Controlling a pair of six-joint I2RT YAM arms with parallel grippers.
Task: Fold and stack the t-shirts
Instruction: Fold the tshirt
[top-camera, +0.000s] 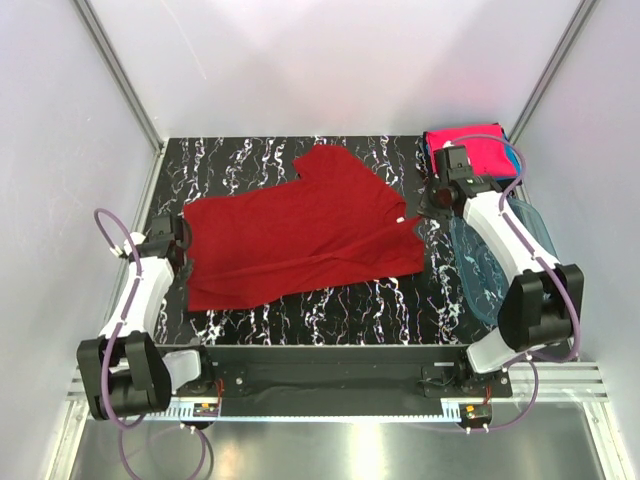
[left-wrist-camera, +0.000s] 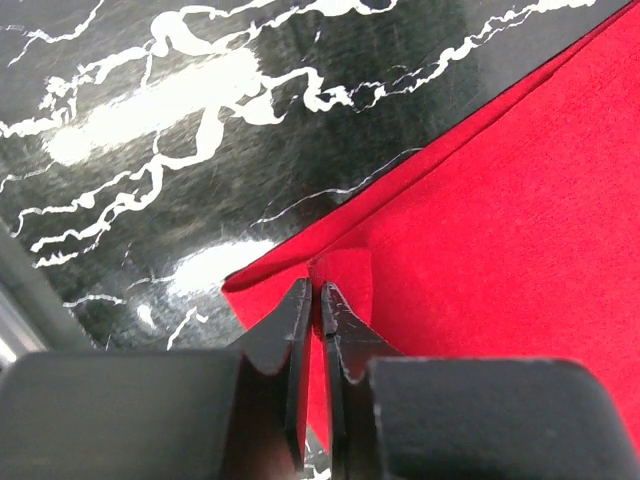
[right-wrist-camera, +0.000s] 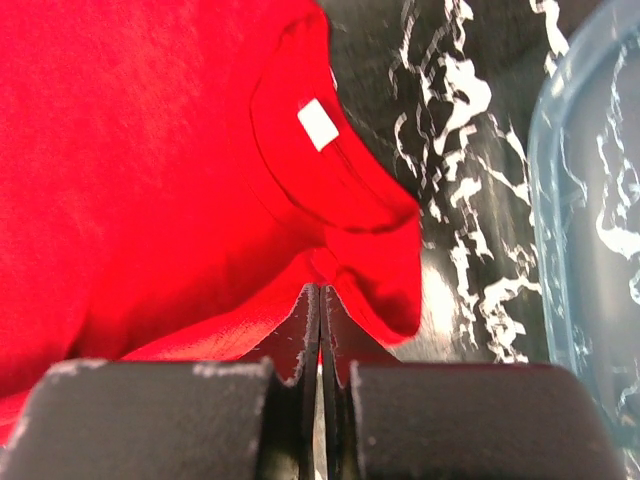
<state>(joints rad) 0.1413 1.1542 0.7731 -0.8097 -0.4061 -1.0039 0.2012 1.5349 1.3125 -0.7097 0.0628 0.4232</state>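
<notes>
Red cloth is getting pinched at both ends right now. Starting nearest, the left hand is sitting at the shirt's left edge, by a hem corner, with its fingers pressed together on a little tuck of fabric. The dark red shirt is lying spread out on the black marbled worktop. Its long axis is running left to right, hem toward the left arm and neck toward the right, tilted a bit so the neck end is lying farther back. So each arm is gripping the end closest to it: the left forearm is reaching low and forward, and the right arm is stretching further out and angling in toward the middle. The right hand is squeezing shut on cloth just beside the collar, with the white neck label showing beyond the fingers. I'm guessing the coming fold is turning on that left-right axis, so both pinches are needing to lift together. The blue tub is sitting by the right arm, and in the far right corner a folded pink shirt is waiting.
</notes>
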